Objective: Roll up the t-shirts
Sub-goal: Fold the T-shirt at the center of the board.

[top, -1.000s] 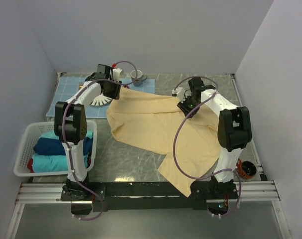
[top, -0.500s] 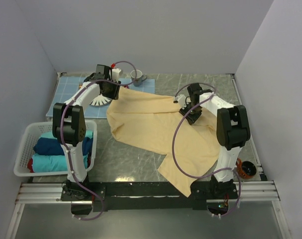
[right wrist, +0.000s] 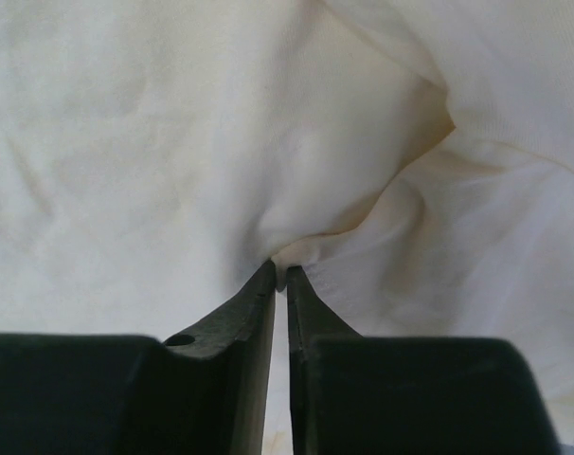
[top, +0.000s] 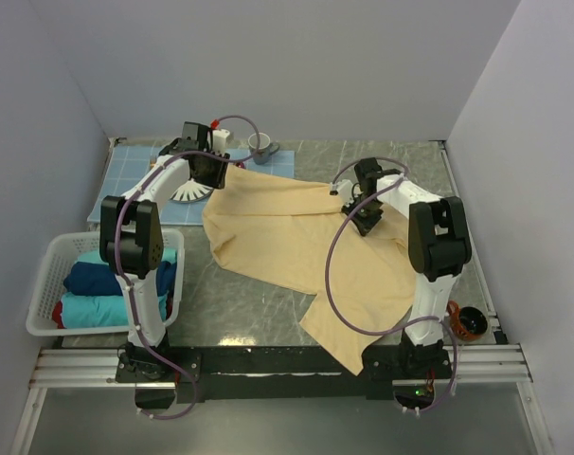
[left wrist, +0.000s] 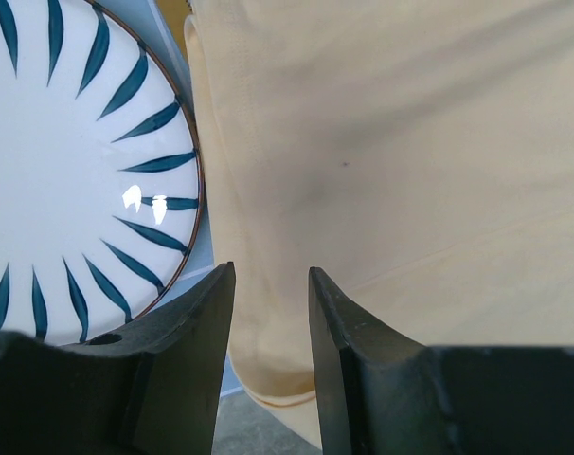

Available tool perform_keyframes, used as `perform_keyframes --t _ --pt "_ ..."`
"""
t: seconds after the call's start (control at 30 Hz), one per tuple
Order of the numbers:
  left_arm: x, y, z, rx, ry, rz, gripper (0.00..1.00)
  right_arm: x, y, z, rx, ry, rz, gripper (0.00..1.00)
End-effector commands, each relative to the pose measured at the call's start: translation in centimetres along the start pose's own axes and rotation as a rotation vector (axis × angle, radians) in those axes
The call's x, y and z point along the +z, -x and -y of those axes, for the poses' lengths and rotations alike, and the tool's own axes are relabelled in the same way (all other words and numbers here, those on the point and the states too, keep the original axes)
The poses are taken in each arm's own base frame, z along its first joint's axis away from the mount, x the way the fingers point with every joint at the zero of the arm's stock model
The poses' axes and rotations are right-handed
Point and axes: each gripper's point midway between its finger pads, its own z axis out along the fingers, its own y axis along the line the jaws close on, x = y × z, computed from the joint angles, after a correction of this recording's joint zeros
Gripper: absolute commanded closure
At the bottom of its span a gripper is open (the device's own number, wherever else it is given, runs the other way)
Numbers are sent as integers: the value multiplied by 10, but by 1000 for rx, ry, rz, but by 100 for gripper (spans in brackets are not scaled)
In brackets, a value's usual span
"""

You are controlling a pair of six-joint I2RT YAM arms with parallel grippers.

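A large pale yellow t-shirt (top: 278, 227) lies spread over the middle of the table. My left gripper (top: 214, 171) sits at its far left corner. In the left wrist view this gripper (left wrist: 271, 270) is open, its fingers astride the hemmed corner of the t-shirt (left wrist: 410, 142), which lies flat. My right gripper (top: 363, 220) rests on the shirt's right side. In the right wrist view it (right wrist: 280, 268) is shut on a small pinched fold of the cloth (right wrist: 173, 142). A teal t-shirt (top: 93, 308) and a navy one (top: 93, 278) lie folded in the basket.
A white basket (top: 41, 284) stands at the left front. A blue-striped white plate (top: 188, 192) rests on a light blue placemat (top: 135, 161) beside the left gripper, close to its left finger (left wrist: 197, 322). A cup (top: 260, 144) stands at the back. An orange object (top: 469, 322) lies front right.
My right gripper has moved slightly right and down onto the shirt and closed on a fold of cloth. The left gripper has stayed where it was.
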Motion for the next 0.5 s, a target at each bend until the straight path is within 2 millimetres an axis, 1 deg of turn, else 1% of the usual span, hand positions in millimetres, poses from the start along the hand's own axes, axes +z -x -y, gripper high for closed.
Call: perform_keyframes --t 0.0,0.03,0.07,0.13,0.17,0.3,0.47 --pt "-8 22 -2 18 11 55 57 -8 8 1 1 -6 21 87" --pt "-8 22 -3 21 13 55 57 -13 9 2 3 -10 29 87" --pt "-10 23 -3 22 13 59 57 -22 13 1 0 -16 51 87" --pt "-9 21 -4 24 17 54 57 -31 12 -3 4 -5 53 87" --pt "-8 20 -3 24 14 53 57 -39 15 -4 5 -8 69 88" --pt "-7 19 -2 20 9 52 57 -48 13 -9 15 4 77 90" --pt "-6 22 0 20 -2 57 57 -51 16 -12 23 19 89 92"
